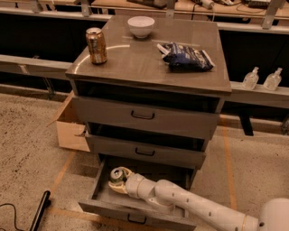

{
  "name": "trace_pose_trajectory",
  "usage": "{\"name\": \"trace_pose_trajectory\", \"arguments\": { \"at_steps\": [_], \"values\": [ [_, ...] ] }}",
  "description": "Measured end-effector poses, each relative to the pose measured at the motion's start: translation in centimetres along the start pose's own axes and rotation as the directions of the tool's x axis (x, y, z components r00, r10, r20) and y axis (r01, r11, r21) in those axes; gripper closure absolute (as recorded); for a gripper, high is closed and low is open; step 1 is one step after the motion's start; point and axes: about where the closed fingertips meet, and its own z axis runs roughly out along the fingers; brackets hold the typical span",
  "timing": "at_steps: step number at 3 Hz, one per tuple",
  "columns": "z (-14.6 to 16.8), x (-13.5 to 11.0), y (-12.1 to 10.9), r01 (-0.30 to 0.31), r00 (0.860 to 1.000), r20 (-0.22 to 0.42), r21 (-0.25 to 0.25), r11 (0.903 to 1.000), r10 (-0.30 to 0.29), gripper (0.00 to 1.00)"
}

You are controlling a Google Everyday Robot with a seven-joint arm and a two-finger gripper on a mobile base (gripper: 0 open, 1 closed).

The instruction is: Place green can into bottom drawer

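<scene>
In the lower left of the frame, the gripper [120, 181] is closed around the green can [117, 173], held roughly upright inside the open bottom drawer [96, 193], its floor directly below.

Robot lab or workshop, speckled floor [27, 149] with orange tape lines [228, 162], workbenches [253, 8] along the top, pump bottles [250, 79] at right, cardboard box [70, 131] at left, gripper [118, 181] at lower centre clasping green can [116, 173] over bottom drawer [135, 215].
</scene>
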Motion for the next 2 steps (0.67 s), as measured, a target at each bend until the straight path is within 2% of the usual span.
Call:
{"name": "trace_pose_trajectory", "arguments": {
  "at_steps": [2],
  "values": [
    [2.0,5.6,-0.8,-0.001,1.000,0.011,-0.027,0.9996,0.001,1.00]
  ]
}}
